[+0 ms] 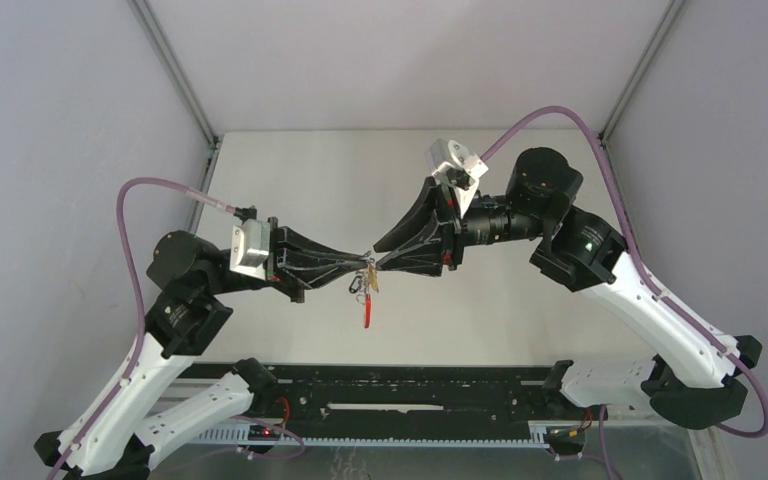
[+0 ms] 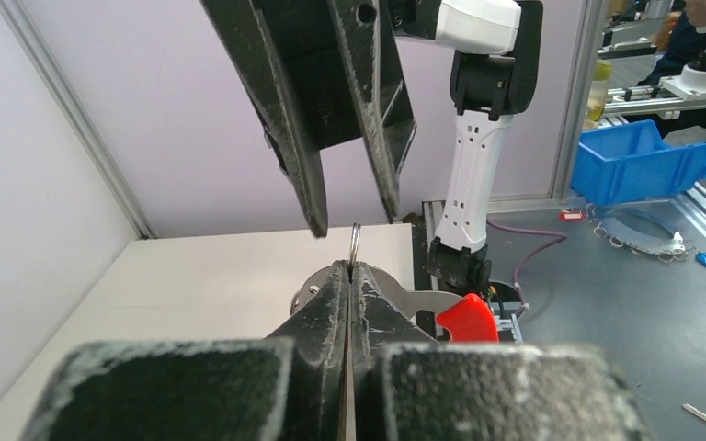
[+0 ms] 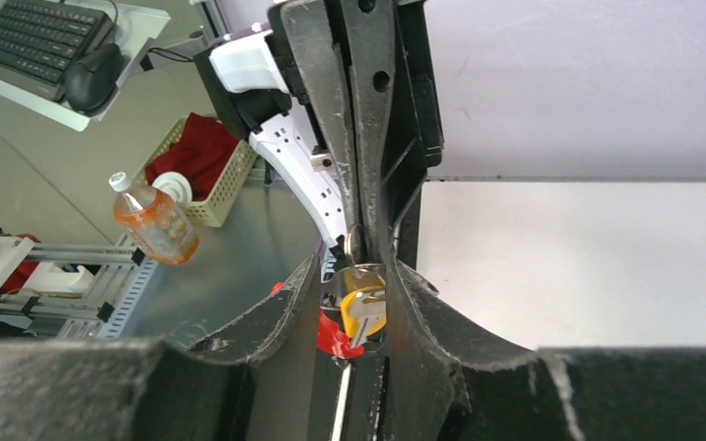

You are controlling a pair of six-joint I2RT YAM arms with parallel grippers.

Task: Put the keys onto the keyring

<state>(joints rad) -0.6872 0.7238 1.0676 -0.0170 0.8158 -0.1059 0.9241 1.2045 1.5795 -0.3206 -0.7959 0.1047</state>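
Above the middle of the white table (image 1: 290, 190), the left gripper (image 2: 350, 276) is clamped tight on a small silver wire ring (image 2: 355, 241) of the red curved plastic keyring (image 1: 367, 312), which hangs below it. The right gripper (image 3: 357, 268), jaws partly apart, straddles the dangling silver key with the yellow-orange tag (image 3: 365, 308) without closing on it.

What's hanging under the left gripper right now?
The shut left gripper pinches a silver wire ring; below hang the yellow-tagged key and the red band. The key is visibly threaded on, beside the partly open right gripper.
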